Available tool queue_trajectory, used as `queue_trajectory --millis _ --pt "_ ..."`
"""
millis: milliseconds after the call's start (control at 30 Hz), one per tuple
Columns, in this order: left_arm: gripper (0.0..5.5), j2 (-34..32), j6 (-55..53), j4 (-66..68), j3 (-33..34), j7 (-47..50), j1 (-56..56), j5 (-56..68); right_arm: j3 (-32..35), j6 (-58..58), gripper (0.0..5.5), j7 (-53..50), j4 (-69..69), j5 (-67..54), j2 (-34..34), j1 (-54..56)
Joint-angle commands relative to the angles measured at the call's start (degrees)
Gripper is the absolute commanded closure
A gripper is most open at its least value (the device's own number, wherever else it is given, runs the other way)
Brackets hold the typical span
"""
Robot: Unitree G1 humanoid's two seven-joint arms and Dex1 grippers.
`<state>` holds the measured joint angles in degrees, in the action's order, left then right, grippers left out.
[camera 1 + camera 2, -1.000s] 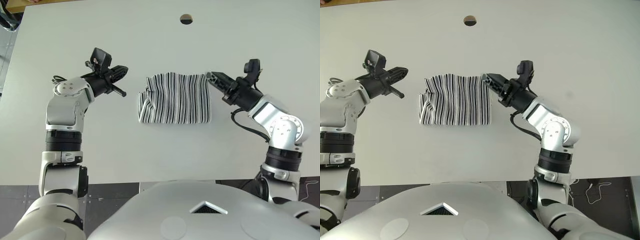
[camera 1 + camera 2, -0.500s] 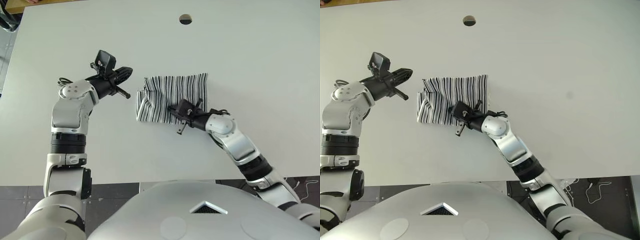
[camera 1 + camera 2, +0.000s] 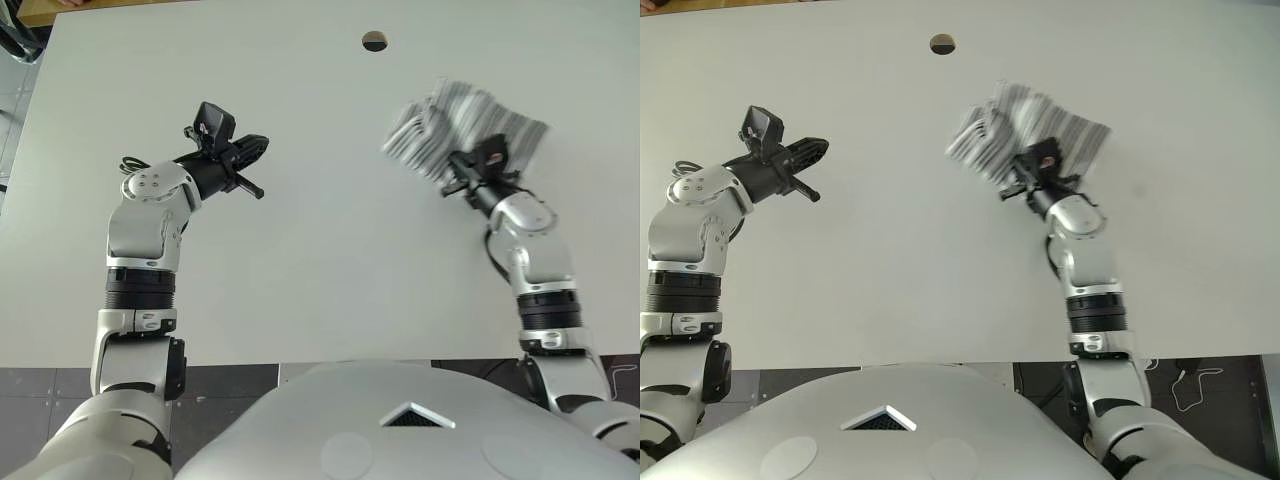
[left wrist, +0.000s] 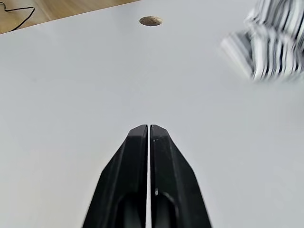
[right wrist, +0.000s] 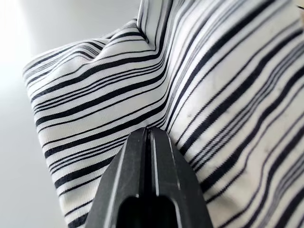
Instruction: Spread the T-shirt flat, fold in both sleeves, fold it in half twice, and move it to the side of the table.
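Note:
The black-and-white striped T-shirt (image 3: pixel 470 118) is a folded bundle at the right part of the white table (image 3: pixel 320 290), its edges smeared by motion. My right gripper (image 3: pixel 455 172) is at the bundle's near edge. In the right wrist view its fingers (image 5: pixel 142 156) are pressed together with their tips (image 5: pixel 148 130) in a fold of the striped cloth (image 5: pixel 228 95). My left gripper (image 3: pixel 256 147) hovers over bare table at the left, shut with nothing in it (image 4: pixel 148 127). From the left wrist view the T-shirt (image 4: pixel 275 47) lies far off.
A small round hole (image 3: pixel 375 41) sits in the tabletop near the far edge. A strip of another wooden tabletop (image 4: pixel 57 9) shows beyond the table's far edge. Bare table lies between the two arms and along the near edge.
My right gripper went from the shirt's right corner to its near edge, then carried the folded shirt from the table's middle to the right. The left arm hardly moved.

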<state>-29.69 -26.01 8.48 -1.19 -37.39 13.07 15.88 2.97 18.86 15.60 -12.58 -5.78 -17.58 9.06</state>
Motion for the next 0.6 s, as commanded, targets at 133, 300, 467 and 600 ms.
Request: queue_trajectory --millis 133,300,467,600 --pt "5.40 -0.5 0.7 0.3 1.3 -0.3 0.3 -0.7 9.5 -6.1 5.38 -9.4 -2.5 -0.2 -0.1 -1.3" --pt "5.40 -0.6 1.7 -0.4 1.6 -1.5 -0.5 -0.5 0.7 -19.8 5.15 -6.5 15.3 4.6 1.8 -5.7" --pt "5.40 0.9 3.2 -3.1 1.3 -2.4 -3.0 0.3 -1.5 -19.9 4.54 -6.3 21.5 8.0 1.1 -7.8" --pt "5.40 5.9 7.4 -9.4 4.6 2.3 -7.9 2.1 -3.0 -21.1 4.54 -6.8 29.7 8.7 2.8 -12.9"
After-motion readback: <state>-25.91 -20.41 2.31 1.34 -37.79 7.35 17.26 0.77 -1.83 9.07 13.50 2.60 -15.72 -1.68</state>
